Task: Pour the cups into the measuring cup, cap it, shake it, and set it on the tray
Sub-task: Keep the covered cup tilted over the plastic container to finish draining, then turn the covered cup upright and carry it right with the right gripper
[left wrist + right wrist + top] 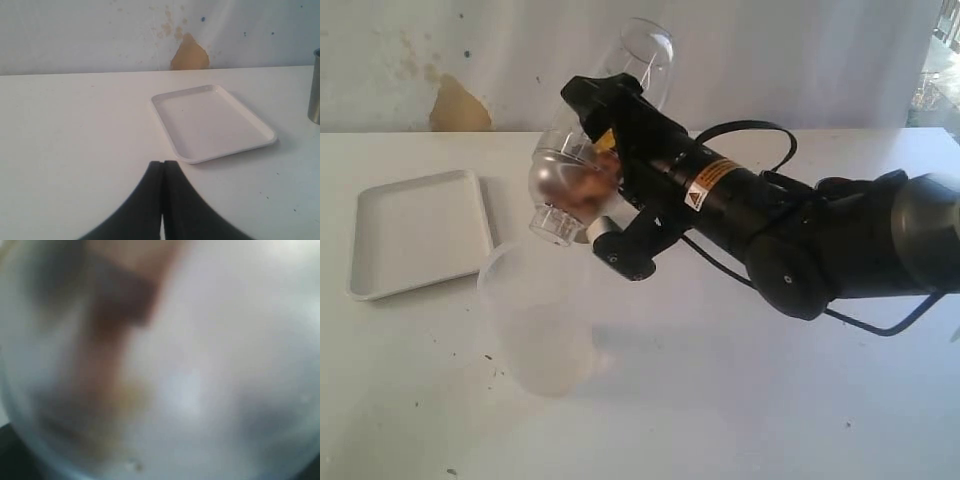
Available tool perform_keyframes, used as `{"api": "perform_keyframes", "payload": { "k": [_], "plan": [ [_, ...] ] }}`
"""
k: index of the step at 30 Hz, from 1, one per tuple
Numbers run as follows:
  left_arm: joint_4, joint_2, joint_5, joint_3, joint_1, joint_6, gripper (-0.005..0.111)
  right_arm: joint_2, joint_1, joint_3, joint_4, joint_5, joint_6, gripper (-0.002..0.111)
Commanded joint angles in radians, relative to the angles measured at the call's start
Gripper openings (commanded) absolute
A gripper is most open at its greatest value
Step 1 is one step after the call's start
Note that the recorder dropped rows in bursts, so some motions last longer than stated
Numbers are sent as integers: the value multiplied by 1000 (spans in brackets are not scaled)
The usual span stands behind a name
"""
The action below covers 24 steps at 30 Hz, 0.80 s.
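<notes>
My right gripper (601,168) holds the measuring cup (620,90), a clear cylinder held tilted in the air above the table, narrow base low and to the left. Brown contents sit near its base and look smeared. The right wrist view is filled by the blurred wall of the measuring cup (190,370), and only the dark fingertips show at the bottom corners there. The white tray (415,230) lies flat at the left, also seen as the tray (212,122). The steel tumbler (315,87) stands at the edge of the left wrist view. The wooden cup is out of view. My left gripper (163,163) is shut and empty, near the tray.
A frosted translucent plastic cup (535,320) stands on the white table just below the held measuring cup and right of the tray. A pale wall with a tan patch (458,105) runs behind the table.
</notes>
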Motion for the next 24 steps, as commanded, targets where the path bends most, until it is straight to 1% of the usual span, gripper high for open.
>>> {"api": "perform_keyframes", "payload": {
  "k": [1, 2, 4, 7, 9, 11, 12, 13, 15, 16, 18, 19, 21, 22, 24],
  "plan": [
    [-5, -4, -6, 5, 0, -2, 0, -13, -2, 1, 22, -36, 52, 0],
    [-5, -4, -6, 5, 0, -2, 0, -13, -2, 1, 14, -12, 50, 0],
    [-5, -4, -6, 5, 0, -2, 0, -13, -2, 1, 10, -21, 30, 0],
    [-5, -4, -6, 5, 0, -2, 0, -13, -2, 1, 18, -50, 119, 0],
    [-5, -4, -6, 5, 0, -2, 0, -13, -2, 1, 18, -29, 112, 0],
    [-5, -4, -6, 5, 0, -2, 0, -13, -2, 1, 35, -71, 115, 0],
    [-5, -4, -6, 5, 0, -2, 0, -13, -2, 1, 74, -112, 162, 0],
    [-5, -4, -6, 5, 0, -2, 0, -13, -2, 1, 122, -157, 261, 0],
    [-5, -4, -6, 5, 0, -2, 0, -13, -2, 1, 208, -216, 529, 0],
    [-5, -4, -6, 5, 0, -2, 0, -15, -2, -2, 296, -243, 720, 0],
    [-5, -4, -6, 5, 0, -2, 0, -24, -19, -13, 433, -236, 1004, 0],
    [-5, -4, -6, 5, 0, -2, 0, -26, -39, -23, 473, -202, 1160, 0],
    [-5, -4, -6, 5, 0, -2, 0, -28, -96, -44, 433, -69, 1421, 0],
    [-5, -4, -6, 5, 0, -2, 0, -28, -130, -64, 366, 35, 1572, 0],
    [-5, -4, -6, 5, 0, -2, 0, -11, -189, -115, 154, 207, 1879, 0]
  ]
}}
